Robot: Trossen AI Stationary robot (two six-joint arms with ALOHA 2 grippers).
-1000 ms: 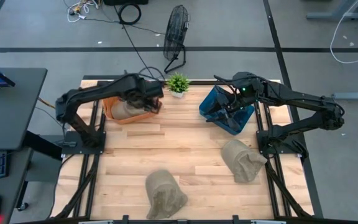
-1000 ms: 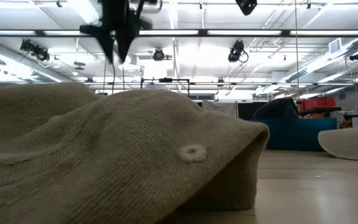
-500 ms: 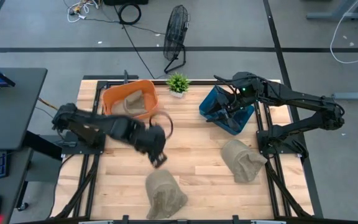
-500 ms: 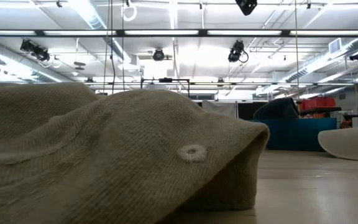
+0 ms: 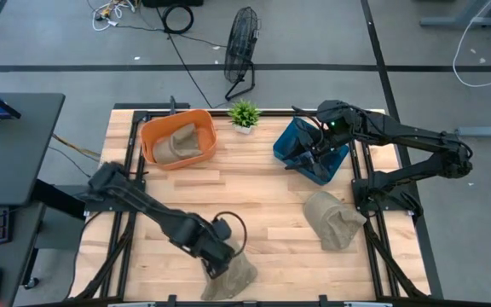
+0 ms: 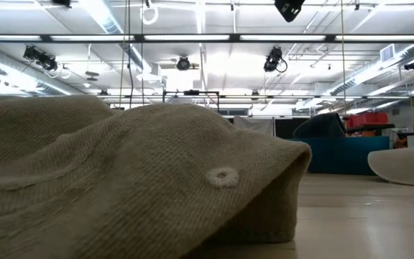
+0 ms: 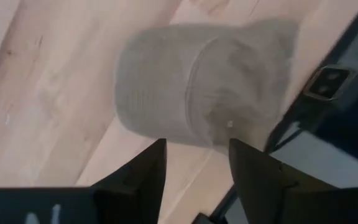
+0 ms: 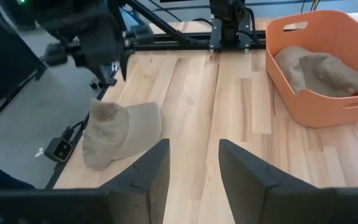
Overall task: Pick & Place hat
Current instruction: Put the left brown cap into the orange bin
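Note:
Three tan hats show. One lies flat at the table's near edge (image 5: 233, 275), filling the low view (image 6: 142, 180). Another lies flat near the right edge (image 5: 331, 220). The third rests inside the orange basket (image 5: 176, 145). My left gripper (image 5: 217, 261) hovers just above the near hat (image 7: 201, 93), open, fingers pointing down at it and touching nothing (image 7: 196, 144). My right gripper (image 5: 307, 153) waits open over the blue bin (image 5: 314, 162); its wrist view (image 8: 193, 144) looks across the table at the near hat (image 8: 120, 130).
The orange basket (image 8: 319, 93) stands at the far left and the blue bin (image 6: 336, 155) at the far right. A small green plant (image 5: 244, 113) stands between them at the far edge. Bare wood lies in the table's middle (image 5: 245, 196).
My left gripper has swung from over the orange basket toward the table's near edge, across the middle of the table, and come down above the near hat. The hat in the basket stays where it was. The right arm has kept still.

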